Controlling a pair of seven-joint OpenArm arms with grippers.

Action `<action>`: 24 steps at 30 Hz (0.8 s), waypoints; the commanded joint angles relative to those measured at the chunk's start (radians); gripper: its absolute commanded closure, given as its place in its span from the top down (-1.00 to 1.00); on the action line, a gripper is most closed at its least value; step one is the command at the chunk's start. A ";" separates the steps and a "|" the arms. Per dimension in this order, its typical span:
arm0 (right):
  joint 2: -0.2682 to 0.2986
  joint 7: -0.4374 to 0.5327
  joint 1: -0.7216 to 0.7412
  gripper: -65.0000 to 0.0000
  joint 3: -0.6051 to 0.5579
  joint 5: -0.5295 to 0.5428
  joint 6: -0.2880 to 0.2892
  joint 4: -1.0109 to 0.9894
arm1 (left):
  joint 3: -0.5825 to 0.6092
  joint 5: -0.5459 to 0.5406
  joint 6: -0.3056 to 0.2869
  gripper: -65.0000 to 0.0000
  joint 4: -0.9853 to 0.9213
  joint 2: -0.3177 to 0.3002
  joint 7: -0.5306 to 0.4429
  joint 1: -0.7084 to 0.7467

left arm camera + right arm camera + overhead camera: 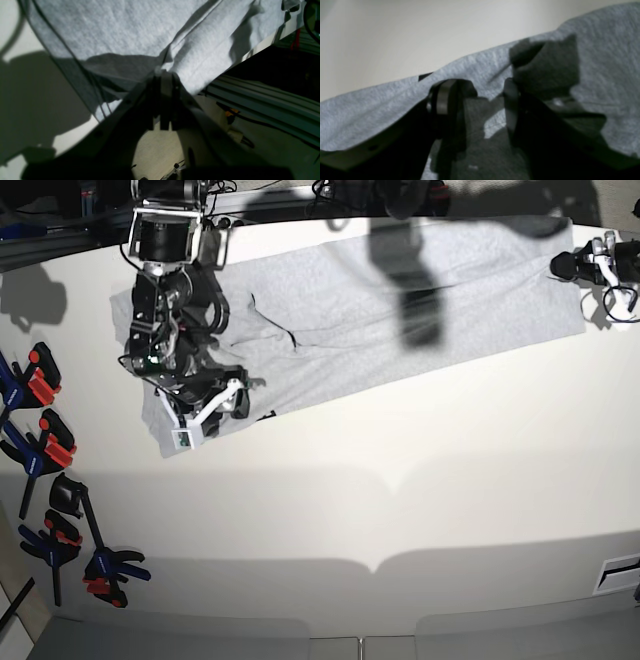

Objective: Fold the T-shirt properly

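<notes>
The light grey T-shirt (400,310) lies as a long folded strip across the far half of the table. My left gripper (556,266) is at the strip's far right end. In the left wrist view it (162,72) is shut at the middle of this end of the T-shirt (112,30), which spreads away from it. My right gripper (212,415) hovers low over the strip's left end, near its front edge. It (477,100) is open in the right wrist view, and the grey cloth (607,62) lies below and between its fingers (442,100).
Several black and orange clamps (40,410) lie along the table's left edge. The white table (400,500) stretches towards the front. Past the left gripper the table ends at an aluminium rail (262,100) with cables below.
</notes>
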 commanded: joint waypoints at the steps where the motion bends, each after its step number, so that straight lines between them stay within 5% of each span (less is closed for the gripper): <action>1: 0.011 -0.053 0.001 -0.11 0.011 -0.051 -0.032 -0.006 | -0.011 -0.020 -0.006 -1.00 0.013 -0.032 0.004 0.000; 7: 0.011 -0.061 0.001 -0.11 0.011 -0.051 -0.031 -0.006 | -0.011 -0.020 -0.006 -0.91 0.013 -0.032 0.004 0.000; 10: 0.011 -0.062 0.005 -0.11 0.011 -0.051 -0.031 -0.006 | -0.011 -0.020 -0.006 -0.20 0.013 -0.032 0.004 0.001; 12: 0.011 -0.066 0.009 -0.11 0.011 -0.051 -0.031 -0.006 | -0.011 -0.020 -0.006 0.02 0.013 -0.032 0.004 0.001; 24: 0.011 -0.069 0.014 -0.11 0.011 -0.044 -0.030 -0.006 | -0.011 -0.020 -0.006 0.02 0.013 -0.032 -0.023 -0.034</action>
